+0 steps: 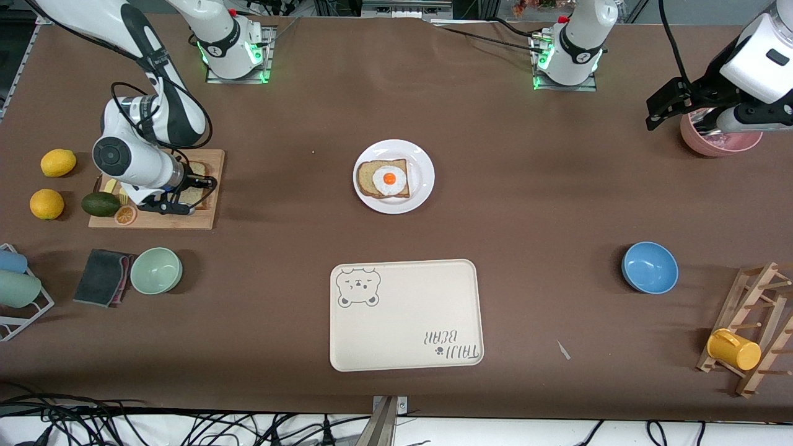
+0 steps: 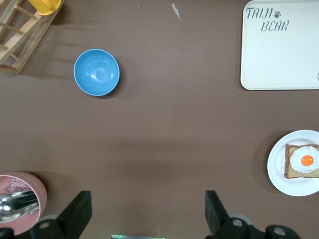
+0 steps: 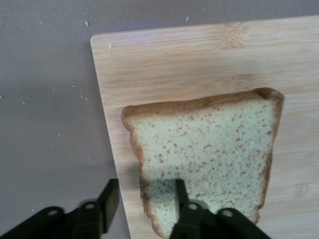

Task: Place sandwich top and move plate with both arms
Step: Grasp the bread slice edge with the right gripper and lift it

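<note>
On the white plate (image 1: 423, 162), egg-topped bread (image 1: 383, 179) is sitting; right end effector (image 3: 143, 199) is straddling the sandwich top's (image 3: 209, 159) edge, partly closed; left end effector (image 2: 145, 211) is hovering wide over the counter (image 2: 164, 139).

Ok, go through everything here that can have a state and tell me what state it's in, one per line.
sandwich top: flat on the cutting board, one edge between the right gripper's closing fingers
plate: on the table, holding the egg-topped slice
left gripper: open, waiting beside the pink bowl
yellow mug: hung on the wooden rack
</note>
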